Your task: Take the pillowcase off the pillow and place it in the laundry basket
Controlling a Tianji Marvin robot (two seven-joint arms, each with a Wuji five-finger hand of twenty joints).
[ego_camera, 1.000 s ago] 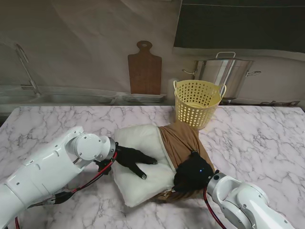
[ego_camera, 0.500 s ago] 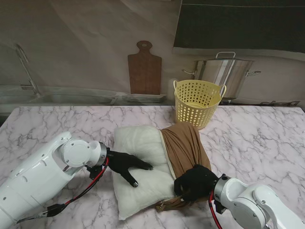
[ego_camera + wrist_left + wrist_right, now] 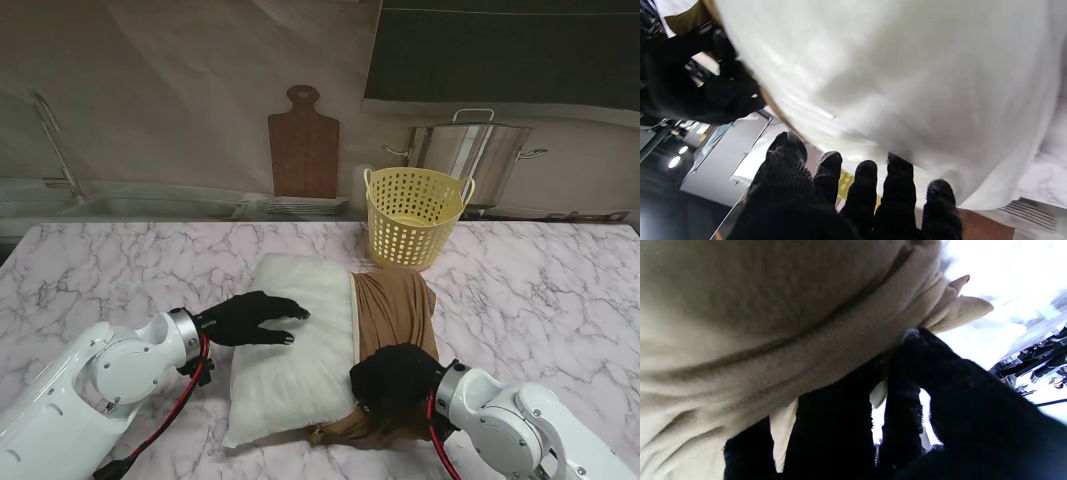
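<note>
A white pillow (image 3: 290, 360) lies on the marble table (image 3: 100, 270), its right half still inside a brown pillowcase (image 3: 392, 305). My left hand (image 3: 248, 318), in a black glove, is raised just above the pillow's left part with fingers spread; the pillow (image 3: 893, 80) fills the left wrist view past the fingers (image 3: 867, 186). My right hand (image 3: 392, 378) is shut on the bunched near edge of the pillowcase (image 3: 780, 326). The yellow laundry basket (image 3: 415, 217) stands just beyond the pillow's far right corner.
A wooden cutting board (image 3: 303, 145) leans against the back wall. A steel stockpot (image 3: 470, 150) stands behind the basket. A sink with a faucet (image 3: 55, 140) is at the far left.
The pillow has turned and slid nearer to me, with more white showing. My left hand moved farther along the pillow's left side. My right hand closed on the pillowcase.
</note>
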